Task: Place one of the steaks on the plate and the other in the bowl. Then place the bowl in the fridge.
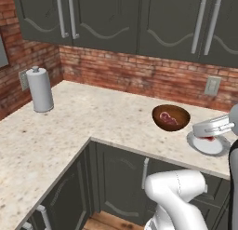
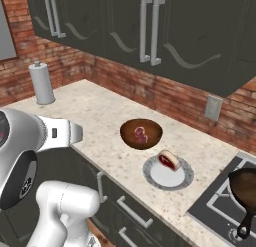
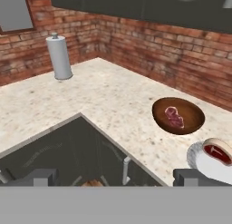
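Note:
The reddish-brown bowl point(image 1: 182, 114) point(image 2: 153, 136) point(image 3: 193, 117) stands on the counter near its back edge, and one steak point(image 1: 168, 117) point(image 2: 140, 135) point(image 3: 174, 117) lies inside it. Just right of the bowl sits the pale plate point(image 1: 214, 148) point(image 2: 167, 178) point(image 3: 210, 167). The other steak point(image 2: 168, 160) point(image 3: 218, 152) rests on its far side. In the hand view my gripper point(image 3: 115, 177) is open and empty, held back from the counter in front of the lower cabinets, left of the plate. The fridge is out of view.
A paper towel roll point(image 1: 40, 89) point(image 2: 42, 83) point(image 3: 59, 57) stands at the counter's far left by the brick wall. A dark frying pan point(image 2: 245, 188) sits on the stove point(image 2: 217, 203) to the right of the plate. Dark cabinets hang above the counter.

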Controlling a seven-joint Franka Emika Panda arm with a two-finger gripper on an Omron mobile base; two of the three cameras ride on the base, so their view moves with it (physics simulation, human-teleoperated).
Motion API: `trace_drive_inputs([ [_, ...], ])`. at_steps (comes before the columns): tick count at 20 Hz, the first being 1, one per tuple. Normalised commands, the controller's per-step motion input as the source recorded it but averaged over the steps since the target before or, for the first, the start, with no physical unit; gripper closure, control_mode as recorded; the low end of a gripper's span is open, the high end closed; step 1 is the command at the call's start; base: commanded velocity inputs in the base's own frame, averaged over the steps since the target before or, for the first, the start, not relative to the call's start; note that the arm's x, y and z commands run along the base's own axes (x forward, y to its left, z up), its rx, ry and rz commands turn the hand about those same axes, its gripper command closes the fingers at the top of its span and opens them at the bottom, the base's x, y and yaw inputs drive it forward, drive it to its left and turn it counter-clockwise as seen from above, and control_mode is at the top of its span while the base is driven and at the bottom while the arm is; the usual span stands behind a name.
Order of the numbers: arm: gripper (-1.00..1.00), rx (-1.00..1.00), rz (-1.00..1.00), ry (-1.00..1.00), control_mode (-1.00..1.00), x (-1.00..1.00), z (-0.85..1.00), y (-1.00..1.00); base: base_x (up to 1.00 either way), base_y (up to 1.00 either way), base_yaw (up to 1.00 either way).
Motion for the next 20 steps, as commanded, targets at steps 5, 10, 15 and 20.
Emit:
trace_drive_inputs([
  [5,-1.00,0.00,0.00,0.01,-1.00,0.27,0.00,-0.01,0.10,0.00,0.00],
  [10,-1.00,0.00,0.00,0.11,-1.00,0.36,0.00,-0.18,0.00,0.00,0.00],
  [15,-1.00,0.00,0.05,0.03,-1.00,0.03,-0.02,-0.18,0.00,0.00,0.00],
  [20,-1.00,0.00,0.12,0.00,-1.00,0.03,-0.15,0.00,0.00,0.00,0.00],
])
